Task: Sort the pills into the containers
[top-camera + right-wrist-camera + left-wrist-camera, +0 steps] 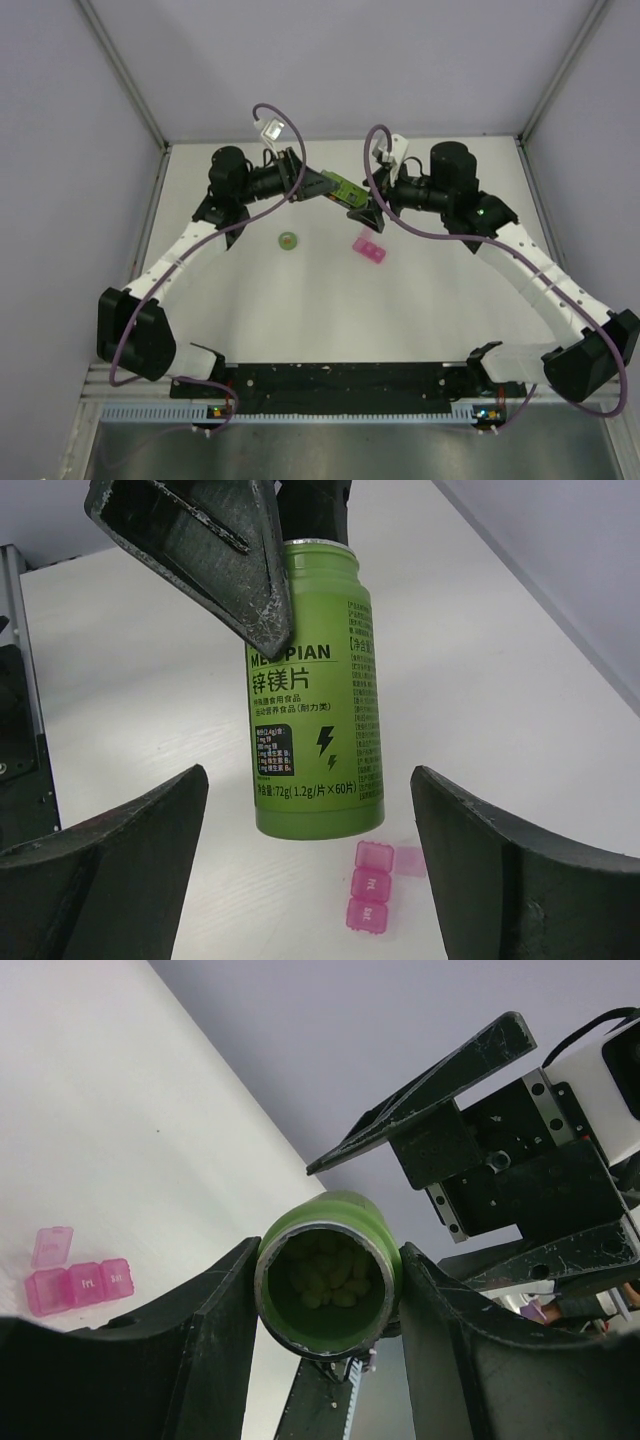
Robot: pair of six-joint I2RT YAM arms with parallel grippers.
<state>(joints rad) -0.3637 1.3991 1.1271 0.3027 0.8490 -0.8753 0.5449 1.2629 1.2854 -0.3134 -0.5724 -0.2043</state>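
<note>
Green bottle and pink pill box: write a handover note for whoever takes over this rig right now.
Left end effector: shut on the green bottle, which is uncapped with pills inside.
Right end effector: open, straddling the bottle without touching it.
Pink pill box: on the table, one lid open.
Green cap: lying on the table.
Done: bottle uncapped.
Left: get pills into the pink pill box; none visible in it.
</note>
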